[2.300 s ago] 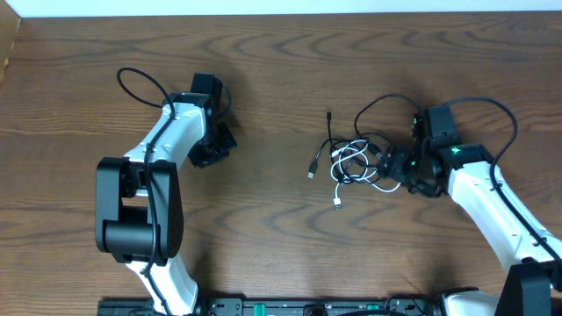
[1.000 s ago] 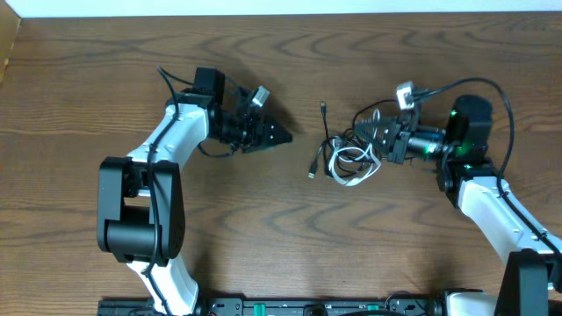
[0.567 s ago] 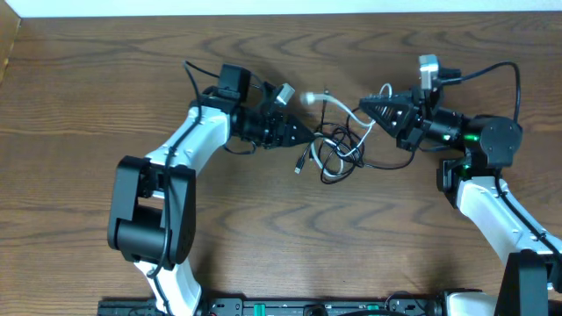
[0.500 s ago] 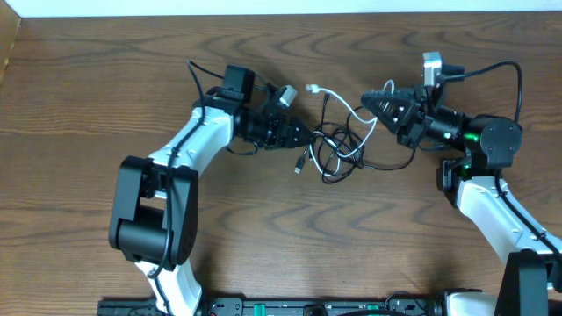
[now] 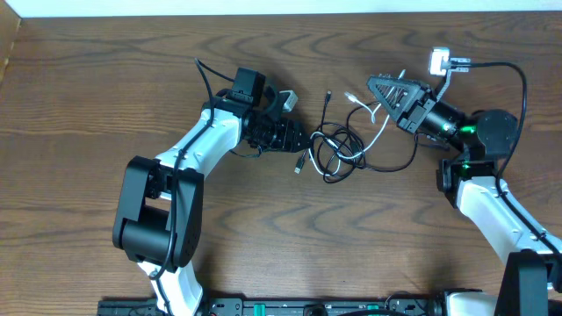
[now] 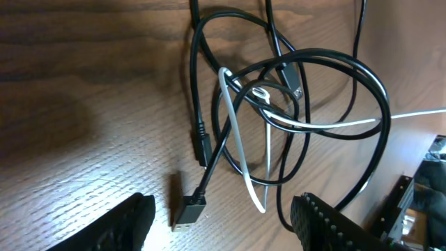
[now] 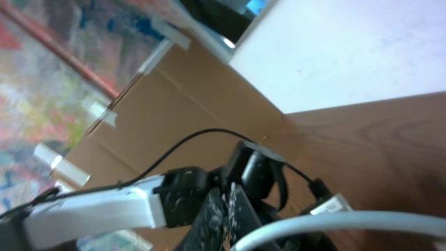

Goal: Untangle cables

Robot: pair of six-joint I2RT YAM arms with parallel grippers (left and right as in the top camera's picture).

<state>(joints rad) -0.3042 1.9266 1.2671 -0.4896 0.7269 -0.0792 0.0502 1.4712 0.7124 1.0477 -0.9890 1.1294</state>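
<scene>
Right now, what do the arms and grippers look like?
The left arm and right arm have white links and bulky black joints. The left gripper and right gripper are black and taper to two fingers, each with a small pale camera block behind. A thick black wire loops off each wrist. A green light glows on the right.

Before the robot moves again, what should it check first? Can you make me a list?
1. Left gripper open and ready: ok.
2. Right gripper shut on the white cable: ok.
3. White cable free of the black cables: not ok, it threads through their loops.
4. Something to grab between the left jaws: ok, a black plug lies on the table there.
5. How many black cables are knotted together: cannot tell.
</scene>
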